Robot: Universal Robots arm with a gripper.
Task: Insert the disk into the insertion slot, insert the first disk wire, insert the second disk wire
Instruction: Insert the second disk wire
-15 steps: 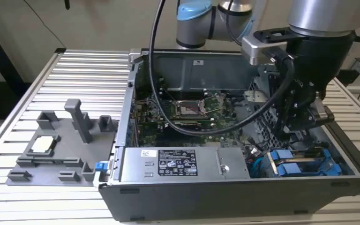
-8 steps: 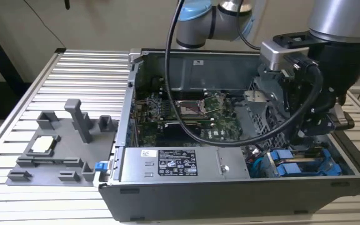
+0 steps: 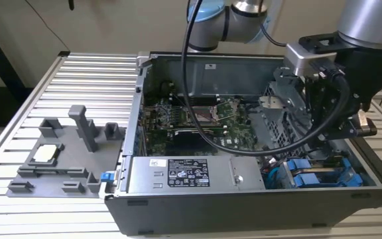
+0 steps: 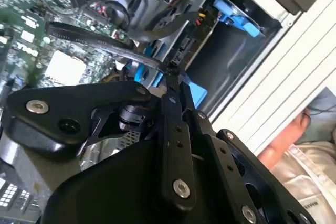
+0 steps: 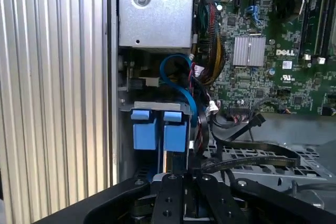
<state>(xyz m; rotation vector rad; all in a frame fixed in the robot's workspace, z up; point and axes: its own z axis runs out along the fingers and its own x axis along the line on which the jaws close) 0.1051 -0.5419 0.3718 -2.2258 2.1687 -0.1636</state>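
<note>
The disk sits in the insertion slot at the near corner of the open computer case, on the exterior view's right. Its two blue end tabs stick out of the grey metal bay. My gripper hangs just above the bay, its two thin black fingers drawn together on the end of a flat black disk wire. In the first wrist view that wire loops away from the gripper over the perforated drive cage. A blue wire curls behind the tabs.
The green motherboard fills the case floor. A long grey box with a sticker lies along the near wall. A grey fixture tray rests on the slatted table at the exterior view's left. A person's hand is beside the table.
</note>
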